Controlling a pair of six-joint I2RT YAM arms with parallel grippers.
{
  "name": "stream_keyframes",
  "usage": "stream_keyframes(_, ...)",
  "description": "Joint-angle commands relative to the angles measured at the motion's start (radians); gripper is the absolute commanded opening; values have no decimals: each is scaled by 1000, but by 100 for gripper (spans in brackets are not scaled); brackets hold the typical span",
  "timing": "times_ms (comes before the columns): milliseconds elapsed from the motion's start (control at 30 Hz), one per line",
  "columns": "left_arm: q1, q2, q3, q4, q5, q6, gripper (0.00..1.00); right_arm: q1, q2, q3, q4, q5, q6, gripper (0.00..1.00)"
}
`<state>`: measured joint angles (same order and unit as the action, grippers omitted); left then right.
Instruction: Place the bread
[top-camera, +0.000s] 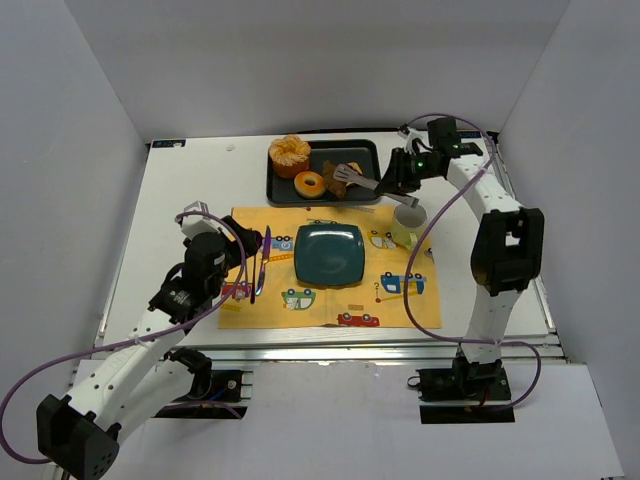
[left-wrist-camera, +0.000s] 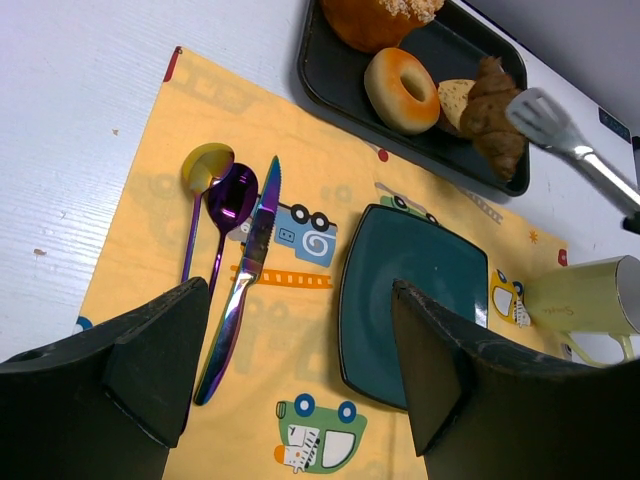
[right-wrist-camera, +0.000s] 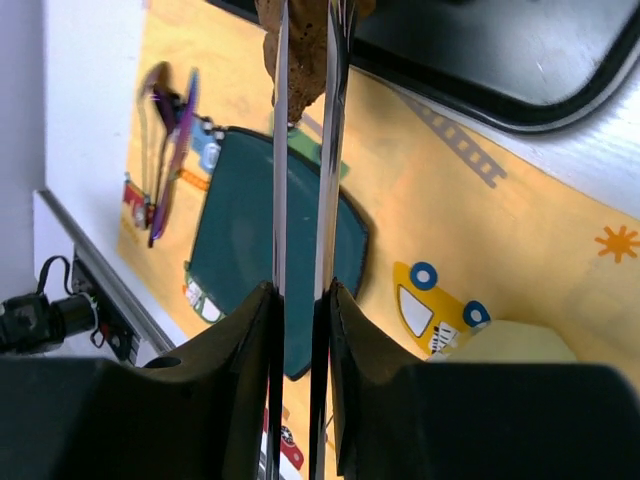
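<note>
Pinching the croissant with tongs over the far tray, the right pincer hasn't reached the plate; left pincer gapes wide.

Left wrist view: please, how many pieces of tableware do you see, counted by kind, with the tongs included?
spoons: 2
knife: 1
plate: 1
mug: 1
tongs: 1
Total: 6
</note>
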<state>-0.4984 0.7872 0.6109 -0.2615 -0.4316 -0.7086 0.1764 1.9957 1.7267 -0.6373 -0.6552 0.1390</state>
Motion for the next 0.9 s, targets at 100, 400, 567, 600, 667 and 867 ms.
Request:
stream_keyframes(100, 4, -22, 35, 13, -13, -6, 82, 0, -218, -114, 27, -214, -209, 0)
stream_keyframes(400, 4, -26, 21, 36, -1, -6, 82, 80, -449, -475, -165, -49, -651, 1)
stream_keyframes(567, 4, -13, 21, 50, 14, -2, 82, 98, -506, -552, -111, 2, -636, 11)
stream_keyframes(600, 4, -13, 23, 47, 14, 0, 82, 100, -505, -553, -108, 5, -633, 15)
stream_keyframes(667, 4, -14, 27, 44, 13, 3, 82, 101, -503, -550, -108, 3, -635, 23)
stream_keyframes(867, 4, -54, 10, 33, 2, -11, 82, 101, -525, -524, -114, -23, -648, 53)
